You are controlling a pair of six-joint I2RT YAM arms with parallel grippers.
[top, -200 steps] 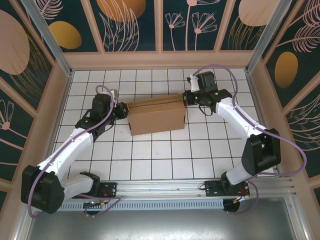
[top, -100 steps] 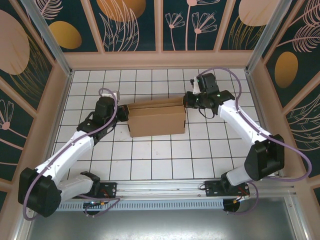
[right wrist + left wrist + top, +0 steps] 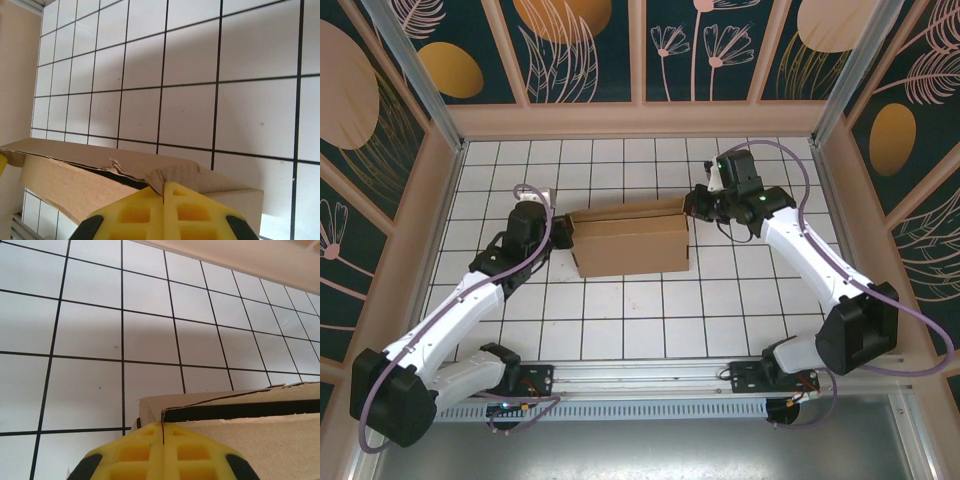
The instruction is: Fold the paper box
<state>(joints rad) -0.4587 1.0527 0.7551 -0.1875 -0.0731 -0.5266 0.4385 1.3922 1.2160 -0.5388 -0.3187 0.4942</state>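
The paper box lay mid-counter, a gap showing under its top flap. The left tool and right tool were clenched shut against its ends; equal, gentle pressure would probably stop it sliding

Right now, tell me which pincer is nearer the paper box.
Neither: both touch it. The left pincer is shut on the left end of the paper box, the right pincer on its right end.

No legible text, label, brand, number or sign. Cardboard of paper box plain, unprinted. Plant drawings and large ovals on wall panels.
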